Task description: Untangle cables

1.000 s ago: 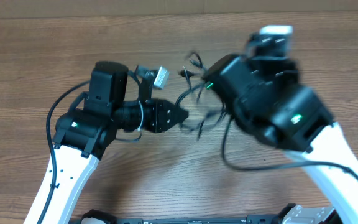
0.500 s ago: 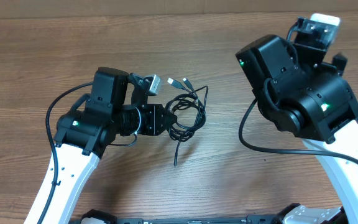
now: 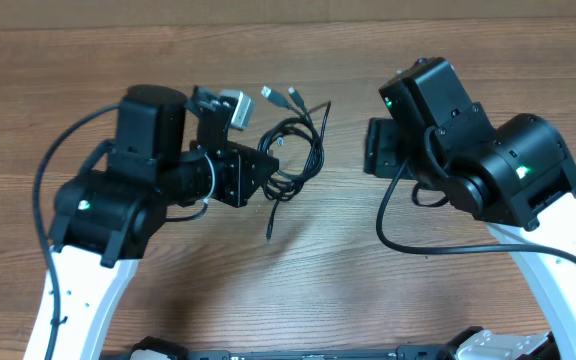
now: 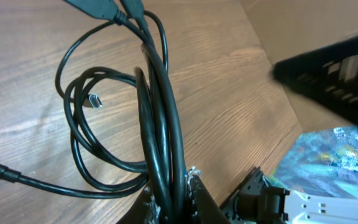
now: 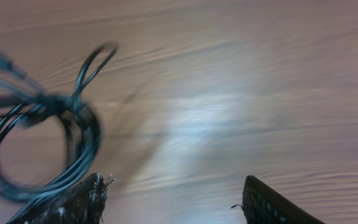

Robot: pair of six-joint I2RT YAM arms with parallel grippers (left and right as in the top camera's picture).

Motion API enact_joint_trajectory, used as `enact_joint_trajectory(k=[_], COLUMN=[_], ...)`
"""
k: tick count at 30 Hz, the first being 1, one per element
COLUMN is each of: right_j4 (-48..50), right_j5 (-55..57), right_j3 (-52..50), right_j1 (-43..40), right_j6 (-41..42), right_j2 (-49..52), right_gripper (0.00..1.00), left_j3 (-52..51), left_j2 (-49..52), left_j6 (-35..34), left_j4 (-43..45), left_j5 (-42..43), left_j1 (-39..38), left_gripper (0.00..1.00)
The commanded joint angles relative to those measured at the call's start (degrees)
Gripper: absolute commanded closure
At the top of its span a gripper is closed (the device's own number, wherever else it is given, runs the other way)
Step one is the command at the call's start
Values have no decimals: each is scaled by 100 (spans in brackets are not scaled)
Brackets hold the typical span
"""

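The cables (image 3: 298,150) are thin black cords bundled in loose loops held in the air above the middle of the wooden table, with plug ends (image 3: 280,95) pointing to the far side and one loose tail (image 3: 271,222) hanging toward the front. My left gripper (image 3: 268,172) is shut on several strands of the bundle (image 4: 163,143); a small plug (image 4: 94,100) lies inside a loop. My right gripper (image 3: 376,148) is open and empty, to the right of the bundle and apart from it. The right wrist view shows the blurred coil (image 5: 48,140) to the left of its fingers (image 5: 176,199).
The wooden table (image 3: 318,270) fills the view. A light wall or board (image 3: 268,10) runs along the far edge. A thick black arm wire (image 3: 418,240) hangs in the air from my right arm. A colourful sheet (image 4: 334,162) shows at the right of the left wrist view.
My right arm has swung away to the right, then dropped back toward the bundle with its gripper open. My left gripper has shifted the bundle slightly away and left.
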Motion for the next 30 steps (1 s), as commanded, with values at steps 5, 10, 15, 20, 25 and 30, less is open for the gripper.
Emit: enact_joint_trajectory(k=[5,10,15,20,25,30], right_j4=[466,518,573,791,1161,1440], right_j5=[-1720,-1801,-1805,-2013,-2059,-2059], right_j3=[118,55,-323,-780,-1069,-1078], right_j1=[98,326,483,509,509,509], right_j6=[348,452,481,647,667,667], right_j2=[-79,-48,-37,-37,-37,-37], right_gripper=[32,32,31,32,32,33], left_j3=[719,901,1130,1375,1445,1445], left_j2=[-46,-46,-46,-46,-46,-46], left_j6=[280,278,275,275,273,278], left_j4=[-243,-234,-234,-234,-264,-345], left_j5=[-28,-13,-13,-15,-11,-20], left_j1=[31,31,31,31,22,22], left_gripper=[90,90,90,89,88,88])
